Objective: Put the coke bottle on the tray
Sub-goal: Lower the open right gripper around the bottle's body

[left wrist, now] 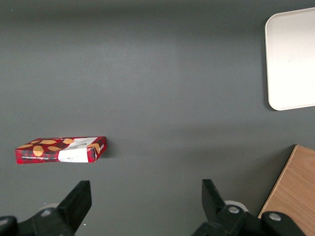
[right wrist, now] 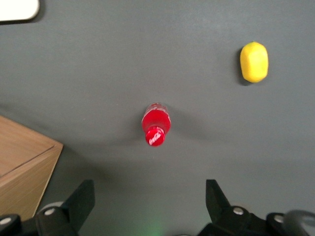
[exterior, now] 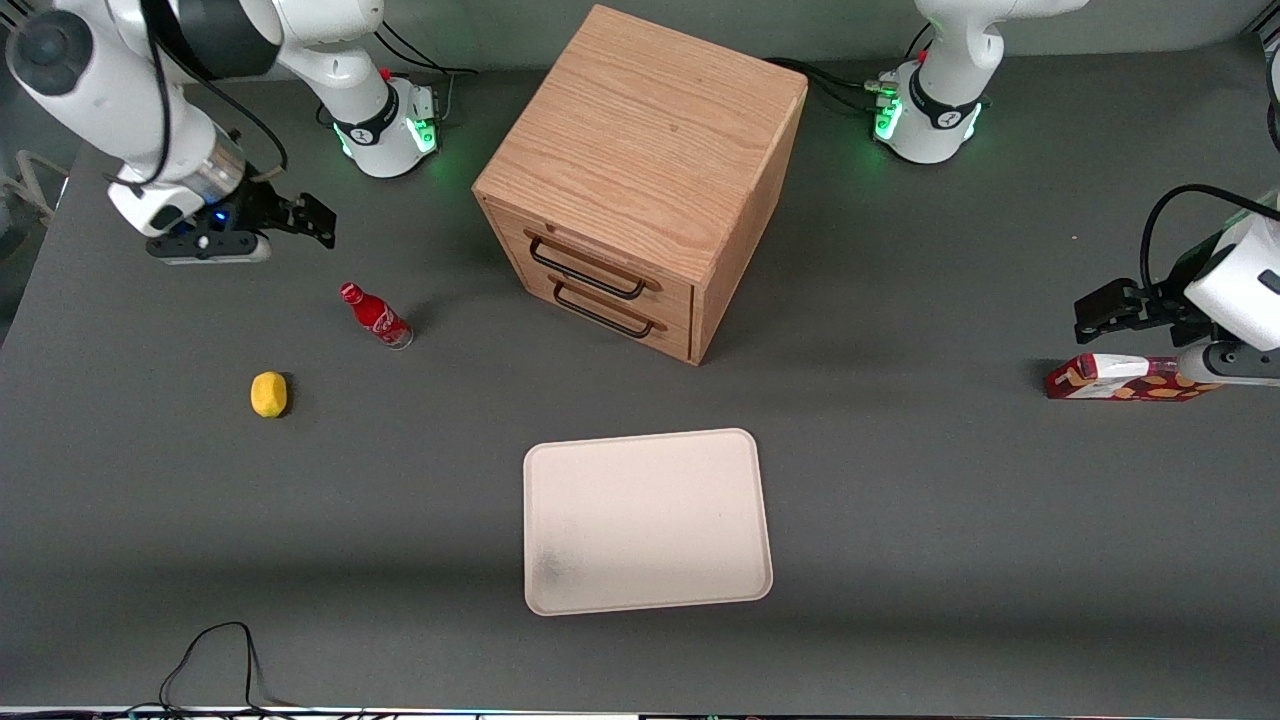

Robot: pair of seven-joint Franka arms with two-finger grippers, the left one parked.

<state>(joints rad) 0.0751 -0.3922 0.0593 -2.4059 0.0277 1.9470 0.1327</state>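
The coke bottle (exterior: 377, 317) (right wrist: 156, 124) stands upright on the grey table, slim and red with a red cap, between the lemon and the wooden cabinet. The cream-beige tray (exterior: 645, 520) (left wrist: 292, 59) lies flat nearer the front camera, in front of the cabinet; only one corner of the tray (right wrist: 18, 10) shows in the right wrist view. My gripper (exterior: 310, 222) (right wrist: 147, 199) hovers above the table, farther from the front camera than the bottle. It is open, its fingers wide apart with nothing between them.
A yellow lemon (exterior: 268, 393) (right wrist: 254, 61) lies beside the bottle, toward the working arm's end. A wooden two-drawer cabinet (exterior: 640, 180) stands mid-table. A flat red snack box (exterior: 1125, 378) (left wrist: 61, 149) lies toward the parked arm's end.
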